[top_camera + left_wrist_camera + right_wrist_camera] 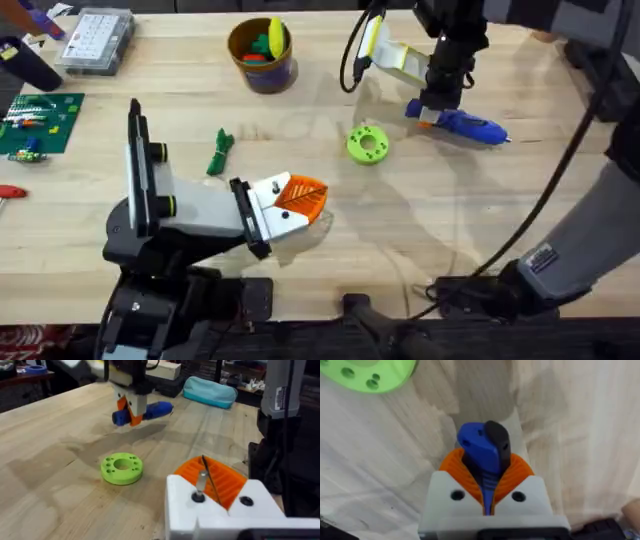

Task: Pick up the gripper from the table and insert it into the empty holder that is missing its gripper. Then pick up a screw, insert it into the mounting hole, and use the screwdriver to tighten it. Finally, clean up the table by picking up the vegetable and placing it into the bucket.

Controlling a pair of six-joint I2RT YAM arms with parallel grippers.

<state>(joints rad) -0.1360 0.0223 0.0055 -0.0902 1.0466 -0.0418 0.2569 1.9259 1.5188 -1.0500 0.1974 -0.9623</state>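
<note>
My right gripper (pixel 432 115) is at the back right of the table, shut on the blue screwdriver (pixel 468 126), which lies low over the wood. In the right wrist view its orange ribbed fingers (pixel 520 472) clamp the screwdriver's (pixel 481 446) blue body near the black cap. My left gripper (pixel 312 197) rests near the table's middle with its orange fingers together on the white holder (pixel 270 205). A small metal screw (pixel 200 482) stands in a hole of the holder (pixel 220 510). The green vegetable (pixel 219 151) lies on the wood, left of centre. The bucket (pixel 262 55) stands at the back, toys inside.
A lime-green disc with holes (pixel 368 143) lies between the two grippers. A clear parts box (pixel 95 40) and a green circuit board (pixel 35 120) sit at the left. A cable (pixel 352 55) loops behind the right arm.
</note>
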